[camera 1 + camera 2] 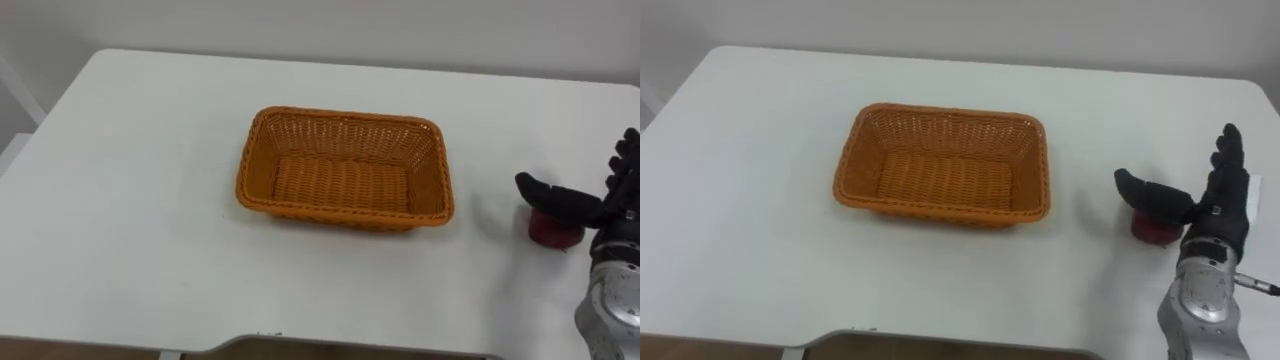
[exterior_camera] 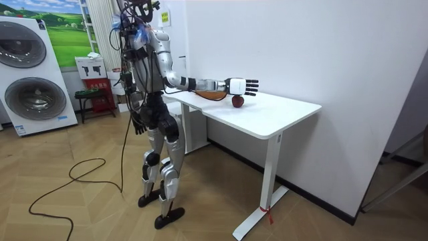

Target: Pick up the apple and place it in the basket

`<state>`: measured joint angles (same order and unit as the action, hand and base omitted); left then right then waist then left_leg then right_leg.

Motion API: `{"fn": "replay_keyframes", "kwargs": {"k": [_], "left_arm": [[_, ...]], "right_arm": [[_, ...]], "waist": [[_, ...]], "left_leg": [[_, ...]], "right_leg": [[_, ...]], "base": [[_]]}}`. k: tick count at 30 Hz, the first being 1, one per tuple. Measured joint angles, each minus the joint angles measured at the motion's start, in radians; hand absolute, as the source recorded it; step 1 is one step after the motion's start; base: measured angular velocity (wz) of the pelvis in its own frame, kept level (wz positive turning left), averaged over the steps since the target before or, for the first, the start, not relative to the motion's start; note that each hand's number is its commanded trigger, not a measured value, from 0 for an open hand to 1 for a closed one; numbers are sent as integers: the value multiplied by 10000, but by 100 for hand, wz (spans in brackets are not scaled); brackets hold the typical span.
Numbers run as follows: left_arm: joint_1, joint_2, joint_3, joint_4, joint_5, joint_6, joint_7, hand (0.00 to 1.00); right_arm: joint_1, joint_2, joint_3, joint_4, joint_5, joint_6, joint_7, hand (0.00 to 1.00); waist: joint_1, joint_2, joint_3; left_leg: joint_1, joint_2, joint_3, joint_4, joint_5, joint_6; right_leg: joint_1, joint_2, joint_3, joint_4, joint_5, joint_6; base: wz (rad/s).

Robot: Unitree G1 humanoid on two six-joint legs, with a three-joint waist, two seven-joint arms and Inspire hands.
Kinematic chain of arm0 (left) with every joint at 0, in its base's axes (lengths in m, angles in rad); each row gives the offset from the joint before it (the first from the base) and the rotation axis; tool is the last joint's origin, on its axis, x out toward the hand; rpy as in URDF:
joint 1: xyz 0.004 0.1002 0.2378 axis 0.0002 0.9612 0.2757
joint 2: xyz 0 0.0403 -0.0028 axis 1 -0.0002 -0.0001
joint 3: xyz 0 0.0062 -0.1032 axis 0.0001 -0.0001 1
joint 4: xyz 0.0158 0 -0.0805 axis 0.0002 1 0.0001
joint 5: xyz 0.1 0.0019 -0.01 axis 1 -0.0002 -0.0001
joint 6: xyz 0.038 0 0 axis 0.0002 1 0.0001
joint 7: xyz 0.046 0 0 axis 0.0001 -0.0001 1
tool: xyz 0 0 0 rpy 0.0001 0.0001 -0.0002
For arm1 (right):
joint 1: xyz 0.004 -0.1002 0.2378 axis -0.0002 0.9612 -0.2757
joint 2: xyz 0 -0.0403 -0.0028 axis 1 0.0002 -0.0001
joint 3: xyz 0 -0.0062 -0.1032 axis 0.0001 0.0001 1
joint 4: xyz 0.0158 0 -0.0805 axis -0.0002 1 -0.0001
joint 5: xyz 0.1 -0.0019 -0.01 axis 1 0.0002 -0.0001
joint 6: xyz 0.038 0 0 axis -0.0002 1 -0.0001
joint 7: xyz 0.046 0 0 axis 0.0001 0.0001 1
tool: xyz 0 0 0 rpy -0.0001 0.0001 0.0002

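Apple (image 1: 553, 233) first: I see it red and small on the white surface (image 1: 130, 200), to the right of the orange wicker basket (image 1: 340, 214) and slightly nearer, with a clear stretch of bare top between the two. The basket lies lengthwise across the middle of the surface, its open side up and its woven floor in plain sight. My right hand (image 1: 1212, 212) comes in from the lower right and is spread wide. Its fingers stand straight and point toward the far edge, and the thumb reaches left across the top of the apple, hiding the upper part of it. It holds nothing. From the eye views I cannot tell whether the thumb touches the fruit. The room view puts the hand just above the apple, with the arm stretched level over the surface. There the robot stands upright at the end of the surface on the room view's left. Its left hand (image 2: 138, 126) hangs by the hip, and it is open.
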<state>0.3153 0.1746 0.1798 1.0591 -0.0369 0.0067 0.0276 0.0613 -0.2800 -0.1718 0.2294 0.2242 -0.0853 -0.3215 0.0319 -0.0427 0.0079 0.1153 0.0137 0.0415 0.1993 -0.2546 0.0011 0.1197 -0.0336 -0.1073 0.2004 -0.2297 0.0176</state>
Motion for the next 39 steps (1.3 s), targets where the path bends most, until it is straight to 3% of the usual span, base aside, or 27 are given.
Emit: {"fn": "replay_keyframes", "kwargs": {"k": [10,25,26,35,36,37,39], "left_arm": [[-10,0,-1,-9,43,-5,-19,0],[-101,27,-93,319,-31,-106,36,0],[-78,25,-162,347,-20,-105,31,0],[-117,53,-200,397,93,-6,29,0],[-121,57,-200,397,93,8,29,0],[-135,65,-201,398,93,15,25,0],[-135,68,-200,398,93,16,8,0]], "right_arm": [[-1,0,46,25,-4,-7,314,0],[-36,-119,333,2432,-47,-341,963,0],[-18,-117,348,2720,-187,-567,999,0],[-137,-195,307,3222,-592,-570,1287,0],[-159,-195,307,3307,-691,-587,1290,69],[-199,-194,309,3486,-860,-670,1308,100],[-217,-194,307,3541,-1086,-671,1350,100]], "waist": [[23,8,-19],[-31,-7,-28],[-18,-3,-35],[-24,-75,-98],[-25,-80,-100],[-25,-99,-107],[-27,-125,-108]], "left_leg": [[7,1,-7,61,0,0],[29,8,-34,247,0,0],[21,7,-36,260,0,0],[-16,5,-180,377,-1,0],[-9,4,-181,379,-1,0],[-2,4,-183,381,-1,0],[-3,3,-183,388,-1,0]], "right_leg": [[46,-1,-23,1,13,-13],[171,-13,-95,16,65,-26],[168,-20,-108,28,65,-25],[204,-32,-297,20,66,-29],[213,-32,-297,20,66,-29],[221,-32,-297,20,66,-29],[220,-34,-296,21,67,-30]], "base": [[0],[1],[5],[6],[0],[0],[0]]}}
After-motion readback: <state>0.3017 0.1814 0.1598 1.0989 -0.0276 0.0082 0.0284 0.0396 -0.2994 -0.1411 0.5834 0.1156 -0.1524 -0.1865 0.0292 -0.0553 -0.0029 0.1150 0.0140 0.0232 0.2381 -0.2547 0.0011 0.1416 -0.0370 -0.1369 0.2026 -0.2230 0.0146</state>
